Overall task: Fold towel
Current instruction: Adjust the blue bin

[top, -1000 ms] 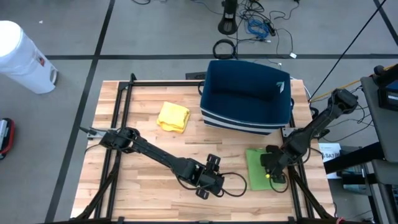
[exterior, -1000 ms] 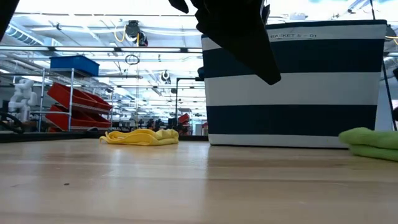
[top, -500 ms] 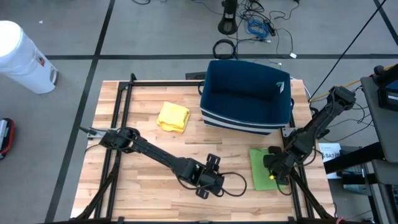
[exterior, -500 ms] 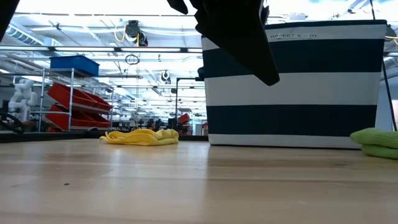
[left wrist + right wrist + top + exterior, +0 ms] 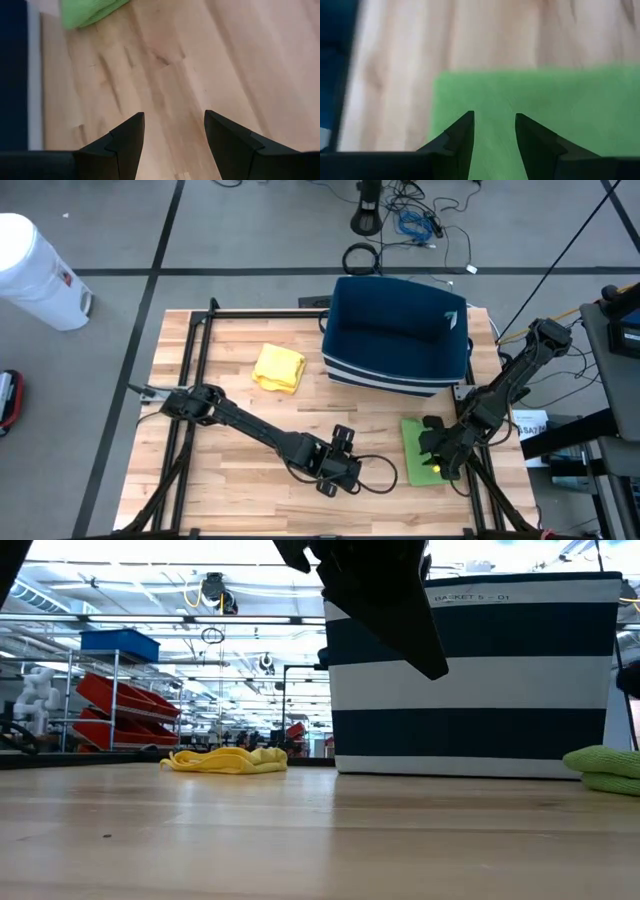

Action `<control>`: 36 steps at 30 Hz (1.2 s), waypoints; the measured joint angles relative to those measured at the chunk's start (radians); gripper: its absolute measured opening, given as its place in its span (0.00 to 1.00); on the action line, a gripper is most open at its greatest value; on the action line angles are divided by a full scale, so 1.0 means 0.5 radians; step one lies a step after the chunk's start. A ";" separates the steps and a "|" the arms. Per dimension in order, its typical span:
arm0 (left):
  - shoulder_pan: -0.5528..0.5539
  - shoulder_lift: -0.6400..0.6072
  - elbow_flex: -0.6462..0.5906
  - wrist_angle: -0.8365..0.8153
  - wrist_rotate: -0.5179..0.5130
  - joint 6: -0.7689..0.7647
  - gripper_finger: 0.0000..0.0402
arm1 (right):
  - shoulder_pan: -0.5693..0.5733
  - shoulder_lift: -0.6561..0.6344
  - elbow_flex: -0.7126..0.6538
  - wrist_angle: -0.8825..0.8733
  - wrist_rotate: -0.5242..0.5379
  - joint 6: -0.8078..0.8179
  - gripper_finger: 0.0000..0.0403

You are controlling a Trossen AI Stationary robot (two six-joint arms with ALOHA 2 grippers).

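**A:** My right hand (image 5: 438, 456) hangs over the green towel (image 5: 419, 448), fingers parted with nothing between them; the wrist view shows the cloth just beyond the tips.

**B:** Where's the towel?

**A:** Flat near the desk's (image 5: 240, 476) edge at about four o'clock, in front of the striped basket (image 5: 397, 335). I'd say I'm over it, inside its edges.

**B:** The left hand (image 5: 338, 460)?

**A:** Open too, waiting at six o'clock over bare wood. The yellow cloth (image 5: 278, 367) lies untouched at ten.
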 joint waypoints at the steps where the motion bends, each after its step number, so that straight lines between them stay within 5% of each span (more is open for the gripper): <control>1: 0.001 0.000 0.000 0.001 -0.031 0.013 0.53 | 0.001 -0.001 0.000 0.080 0.023 -0.067 0.33; 11: 0.017 0.000 0.000 0.066 -0.209 0.150 0.53 | 0.006 -0.004 0.421 0.213 0.369 -0.776 0.33; 17: 0.024 0.000 0.000 0.071 -0.215 0.116 0.53 | 0.006 -0.005 0.782 -0.051 0.684 -1.112 0.33; 27: 0.022 0.000 0.000 0.074 -0.167 0.003 0.53 | 0.000 -0.005 1.199 -0.682 1.208 -1.149 0.33; 36: 0.017 0.000 0.000 0.075 -0.047 -0.057 0.53 | -0.248 -0.005 1.261 -1.050 1.241 -1.139 0.33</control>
